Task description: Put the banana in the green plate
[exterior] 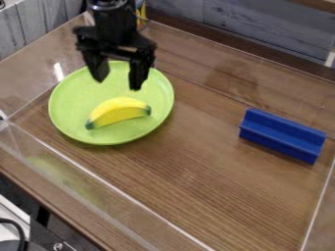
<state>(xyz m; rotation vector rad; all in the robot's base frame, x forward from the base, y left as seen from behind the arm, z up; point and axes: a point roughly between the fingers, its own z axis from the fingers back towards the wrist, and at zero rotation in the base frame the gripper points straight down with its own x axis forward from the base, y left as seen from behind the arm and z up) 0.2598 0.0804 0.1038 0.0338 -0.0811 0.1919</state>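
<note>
I have my hand (119, 80) wide open, holding nothing, over the far part of the green plate (112, 106); the banana (118, 113) lies in the plate, below the hand.

matte black arm, dark segmented joints; black claw (119, 75) with two chunky fingers.

We see the banana (119, 112) lying in the plate (77, 96), and the block (283, 135) well apart, to the plate's right.
</note>
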